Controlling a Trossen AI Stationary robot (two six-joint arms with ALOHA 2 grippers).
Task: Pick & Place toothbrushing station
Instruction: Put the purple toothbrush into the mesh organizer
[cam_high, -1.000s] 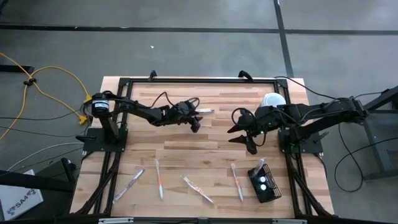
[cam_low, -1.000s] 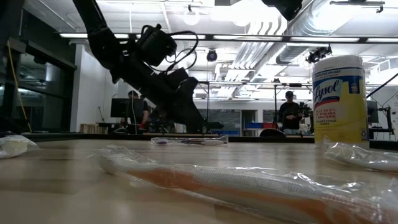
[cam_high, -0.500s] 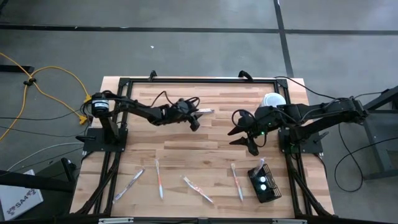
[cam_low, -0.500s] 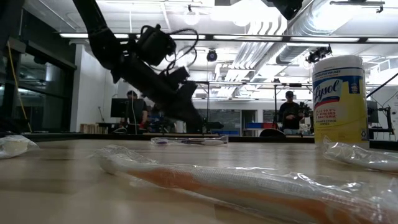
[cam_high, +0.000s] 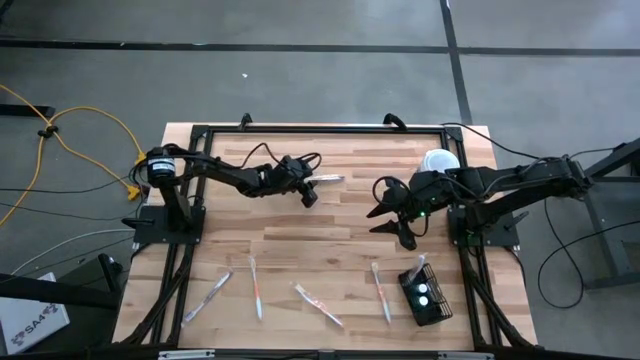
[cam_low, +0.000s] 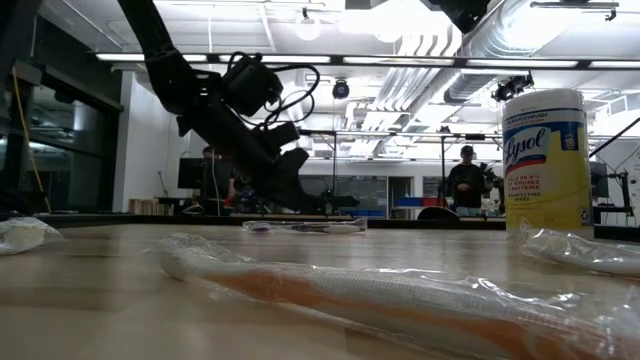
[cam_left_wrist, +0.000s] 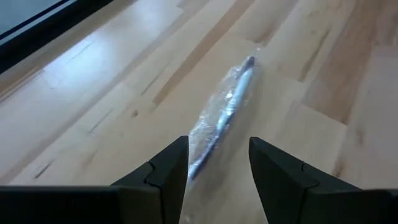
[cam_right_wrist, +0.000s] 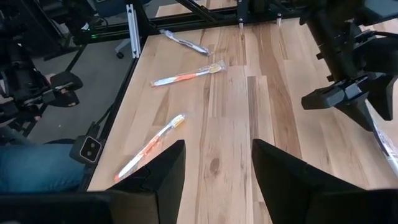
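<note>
The toothbrushing station, a small black wire-mesh basket, stands on the table's near right part with two white things in it. My left gripper is open and low over the table's far middle. Its fingers stand on either side of the near end of a plastic-wrapped toothbrush that lies flat on the wood. I see no contact with it. My right gripper hangs open above the table, right of centre, pointing toward the left side with nothing between its fingers.
Several more wrapped toothbrushes lie along the near edge. A yellow wipes canister with a white lid stands at the far right corner. A black frame borders the table. People stand in the room behind.
My left gripper has rolled a little about its own pointing line and swung slightly toward the far edge, staying open at the wrapped toothbrush. The toothbrush has not moved.
</note>
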